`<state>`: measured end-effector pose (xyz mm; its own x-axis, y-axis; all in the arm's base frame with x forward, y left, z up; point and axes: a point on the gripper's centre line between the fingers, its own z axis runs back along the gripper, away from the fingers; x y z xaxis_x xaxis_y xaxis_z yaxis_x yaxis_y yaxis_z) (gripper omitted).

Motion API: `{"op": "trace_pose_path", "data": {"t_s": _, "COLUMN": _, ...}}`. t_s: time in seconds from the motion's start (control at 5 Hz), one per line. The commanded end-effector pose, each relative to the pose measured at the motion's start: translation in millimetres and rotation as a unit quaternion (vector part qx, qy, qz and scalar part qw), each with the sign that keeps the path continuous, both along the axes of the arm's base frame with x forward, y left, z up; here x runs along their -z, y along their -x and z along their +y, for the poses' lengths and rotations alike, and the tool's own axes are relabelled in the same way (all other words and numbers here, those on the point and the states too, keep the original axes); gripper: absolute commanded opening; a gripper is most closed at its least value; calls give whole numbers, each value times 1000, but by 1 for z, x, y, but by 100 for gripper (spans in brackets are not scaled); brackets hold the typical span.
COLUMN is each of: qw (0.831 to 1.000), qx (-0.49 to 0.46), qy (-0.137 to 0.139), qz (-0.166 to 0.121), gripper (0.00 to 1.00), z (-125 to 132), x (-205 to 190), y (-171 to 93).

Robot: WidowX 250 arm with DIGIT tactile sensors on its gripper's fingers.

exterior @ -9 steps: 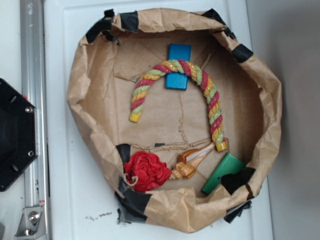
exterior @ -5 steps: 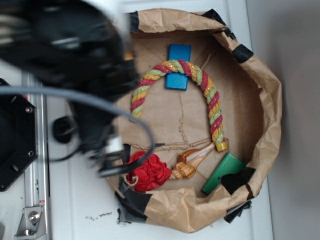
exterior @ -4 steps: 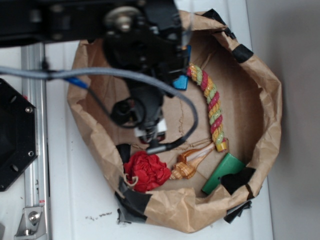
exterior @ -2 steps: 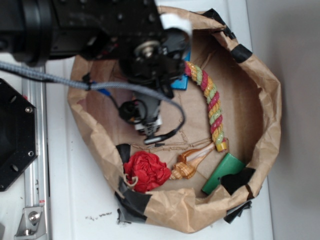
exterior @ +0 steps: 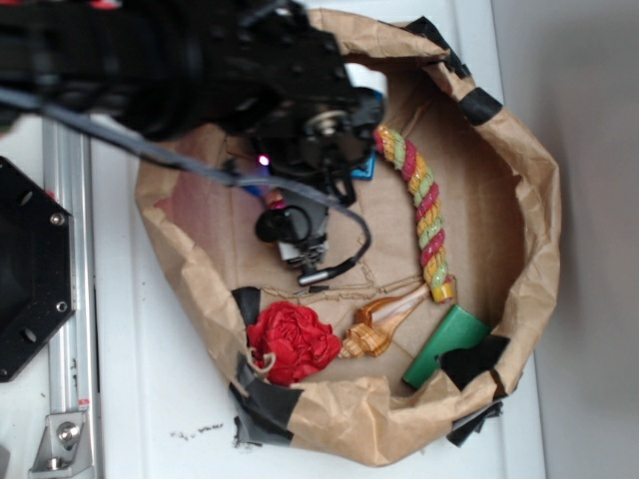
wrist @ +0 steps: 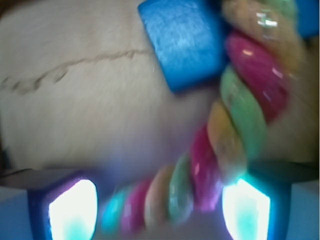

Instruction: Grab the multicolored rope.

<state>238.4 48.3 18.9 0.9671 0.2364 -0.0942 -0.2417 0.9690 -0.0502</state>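
The end effector (wrist: 160, 210) is spread wide and grasps nothing; its two fingers (wrist: 72, 210) stand on either side of the multicolored rope (wrist: 225, 145). The rope lies inside the paper bag (exterior: 519, 299), over the blue block (wrist: 180, 42).

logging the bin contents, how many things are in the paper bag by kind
rope: 1, the multicolored rope
wooden blocks: 2, blue block and green block
cloth ball: 1, red
seashell: 1, striped
total: 5
The arm hides part of the bag, so more could sit under it.
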Motion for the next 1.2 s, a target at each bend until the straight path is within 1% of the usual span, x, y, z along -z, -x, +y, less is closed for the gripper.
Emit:
{"op": "trace_pose_path", "data": {"t_s": 0.0, "qw": 1000, "qx": -26, "qy": -14, "qz": 1, "gripper": 0, "z": 2, "x": 0, "y": -20}}
{"op": "trace_pose_path", "data": {"t_s": 0.2, "qw": 999, "qx": -42, "qy": -13, "qz": 3, "gripper": 0, "z": 6, "x": 0, "y": -17}}
{"op": "trace_pose_path", "data": {"t_s": 0.4, "qw": 996, "qx": -83, "qy": -1, "qz": 22, "gripper": 0, "z": 16, "x": 3, "y": -12}}
{"op": "trace_pose_path", "data": {"t_s": 0.6, "qw": 994, "qx": -100, "qy": -8, "qz": 36, "gripper": 0, "z": 19, "x": 2, "y": -8}}
{"op": "trace_pose_path", "data": {"t_s": 0.8, "qw": 994, "qx": -94, "qy": -14, "qz": 52, "gripper": 0, "z": 21, "x": -16, "y": -1}}
{"op": "trace_pose_path", "data": {"t_s": 1.0, "qw": 996, "qx": -53, "qy": -65, "qz": 16, "gripper": 0, "z": 6, "x": -67, "y": 14}}
